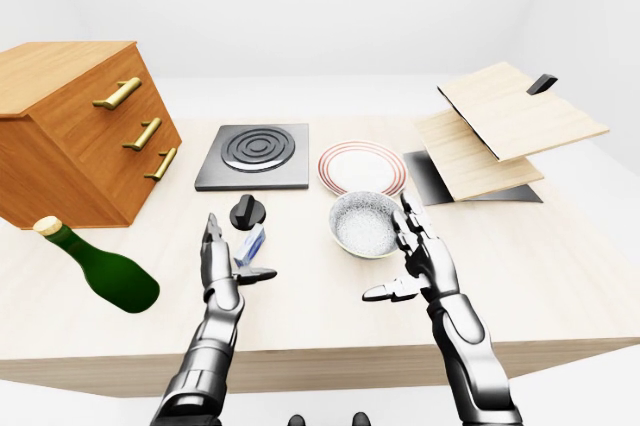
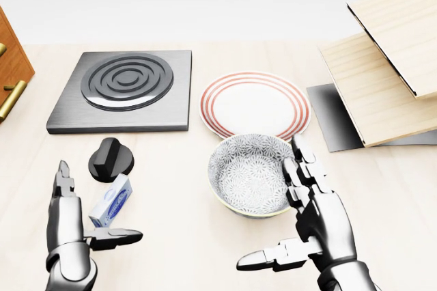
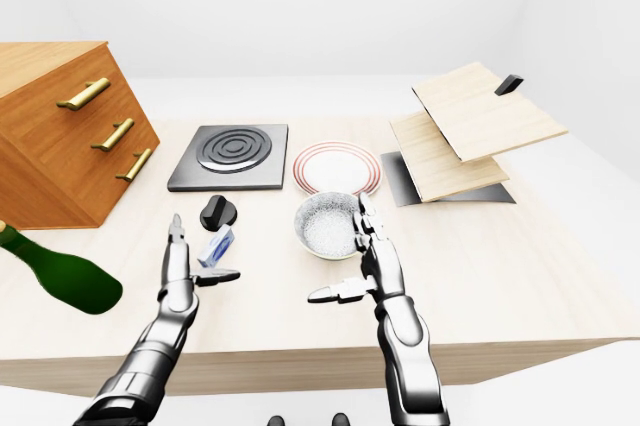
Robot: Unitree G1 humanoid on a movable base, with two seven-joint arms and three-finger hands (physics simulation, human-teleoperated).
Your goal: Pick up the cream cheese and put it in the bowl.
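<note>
The small white-and-blue cream cheese box (image 2: 111, 201) is seen lying on the pale wooden table (image 2: 177, 236), just below the black round knob (image 2: 110, 158) and well to the left of the speckled grey ceramic bowl (image 2: 251, 174) in the head view. It has not been lifted. The silver three-fingered left hand (image 2: 68, 226) is held just beside it with fingers spread, its thumb reaching under the box's lower edge; whether contact is made cannot be told. The silver right hand (image 2: 311, 219) is likewise kept apart, standing at the bowl's right rim and holding nothing.

The reaching step is judged to be in hand, with the grasp not yet made. For the next move, the left fingers would need to be closed round the box, which must then be raised and carried rightward over the bowl's rim. A red-ringed white plate (image 2: 254, 104) lies just above the bowl.
</note>
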